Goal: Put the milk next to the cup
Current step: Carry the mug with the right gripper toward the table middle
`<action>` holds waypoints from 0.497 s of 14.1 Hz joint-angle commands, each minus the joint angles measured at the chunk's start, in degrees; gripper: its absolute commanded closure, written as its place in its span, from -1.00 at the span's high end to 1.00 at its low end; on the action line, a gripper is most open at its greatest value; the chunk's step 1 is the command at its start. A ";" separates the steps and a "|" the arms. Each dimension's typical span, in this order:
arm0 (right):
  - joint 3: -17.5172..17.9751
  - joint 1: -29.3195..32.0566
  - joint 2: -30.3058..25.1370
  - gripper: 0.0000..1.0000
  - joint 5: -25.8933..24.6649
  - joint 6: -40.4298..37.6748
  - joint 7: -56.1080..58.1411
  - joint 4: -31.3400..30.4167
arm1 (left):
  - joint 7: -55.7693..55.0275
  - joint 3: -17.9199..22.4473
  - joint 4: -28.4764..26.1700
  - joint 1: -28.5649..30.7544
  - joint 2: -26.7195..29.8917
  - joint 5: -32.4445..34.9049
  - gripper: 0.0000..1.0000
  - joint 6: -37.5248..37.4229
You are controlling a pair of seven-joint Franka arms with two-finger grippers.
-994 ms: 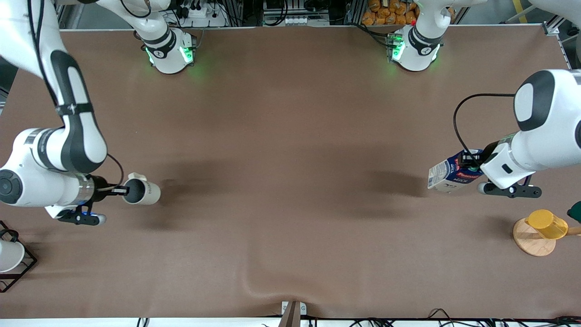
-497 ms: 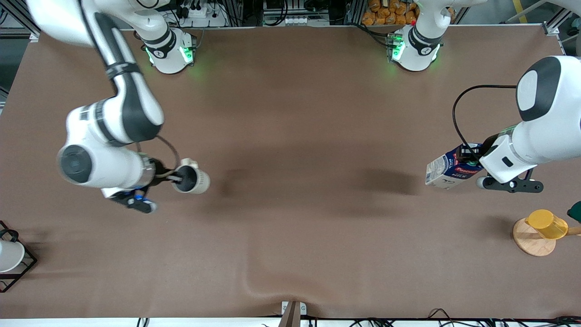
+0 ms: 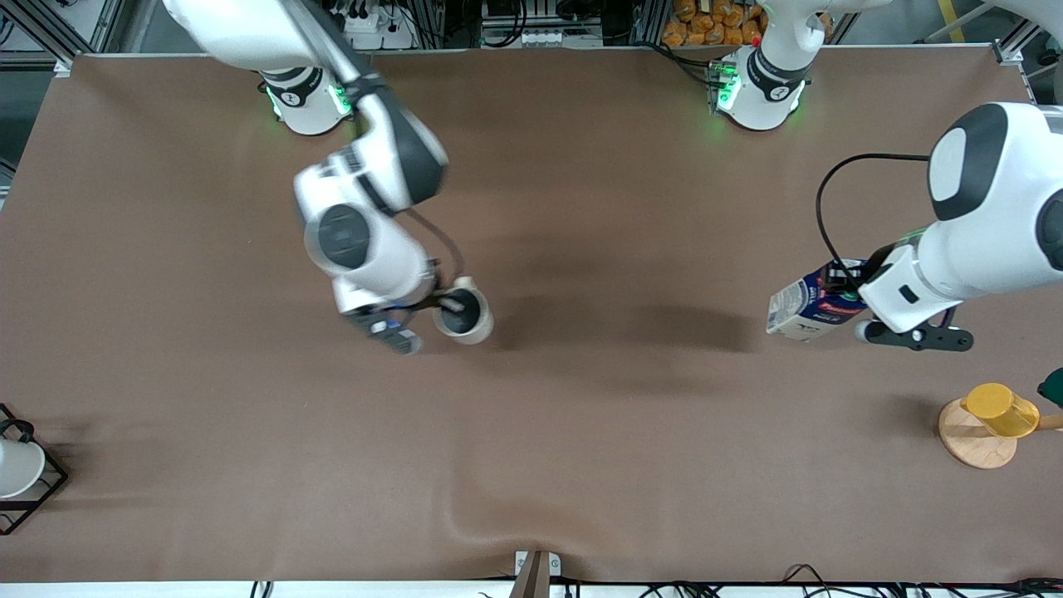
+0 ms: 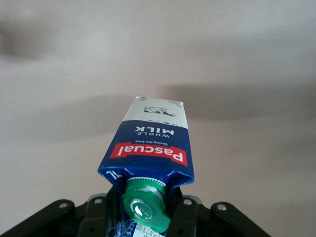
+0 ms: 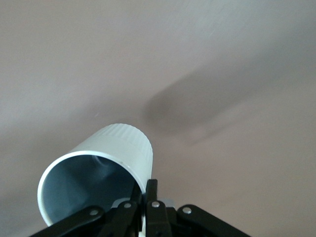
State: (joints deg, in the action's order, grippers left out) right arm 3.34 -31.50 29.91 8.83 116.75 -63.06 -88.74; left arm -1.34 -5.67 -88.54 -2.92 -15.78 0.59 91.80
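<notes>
The cup, off-white with a grey inside, hangs tilted over the middle of the brown table. My right gripper is shut on its rim, with one finger inside and one outside. In the right wrist view the cup fills the space at the gripper. The milk, a dark-blue carton with a red band and white base, is held nearly upright over the left arm's end of the table. My left gripper is shut on its gable top. The left wrist view shows the milk and its green cap between the jaws of the gripper.
A yellow cup rests on a round wooden disc at the left arm's end, nearer the camera than the milk. A white cup in a black wire rack stands at the right arm's end. The cloth has a wrinkle near the front edge.
My right arm has swung the cup from the right arm's end toward the table's middle. My left arm has shifted the milk slightly toward the middle.
</notes>
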 commanded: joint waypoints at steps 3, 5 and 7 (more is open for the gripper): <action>-0.97 -6.19 8.31 -1.00 -0.56 4.70 -9.79 6.21 | -0.68 -1.53 0.38 0.37 1.54 0.20 -0.76 -4.16; -0.97 -7.69 9.55 -1.00 -0.92 7.08 -11.03 6.21 | -0.68 -2.49 0.30 0.54 1.54 0.12 -0.77 -5.40; -1.06 -8.65 11.13 -1.00 -1.26 8.48 -12.44 6.21 | -0.68 -2.67 0.12 0.55 1.54 0.12 -0.77 -5.40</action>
State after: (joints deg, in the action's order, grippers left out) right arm 2.99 -38.75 39.00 8.61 124.61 -73.15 -84.78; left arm -1.37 -7.52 -88.45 -2.85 -14.94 0.59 87.59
